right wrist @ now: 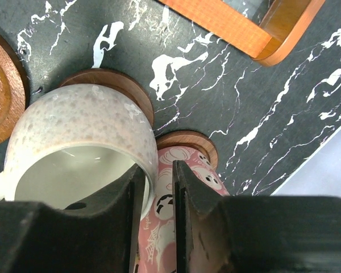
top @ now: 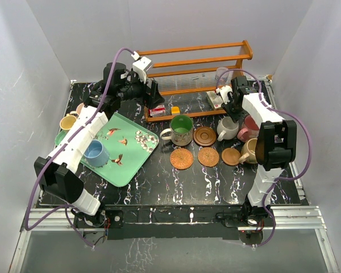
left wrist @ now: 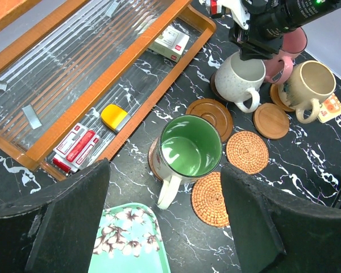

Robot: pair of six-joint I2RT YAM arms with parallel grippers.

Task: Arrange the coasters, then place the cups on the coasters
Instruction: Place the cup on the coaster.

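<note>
We're getting bright, even overhead light, only soft shadows. Bit of glare inside the green mug (left wrist: 190, 149). Wrist views bend at the edges, and the left gripper (left wrist: 165, 165) looks dark, slightly soft.

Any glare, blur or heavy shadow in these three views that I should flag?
Top external view: evenly lit and sharp, soft shadows on the marble table. Left wrist view: a bright reflection inside the green mug; the fingers of the left gripper are near-black foreground. Right wrist view: the fingers of the right gripper are dark and featureless, the white speckled mug close and cropped.
</note>
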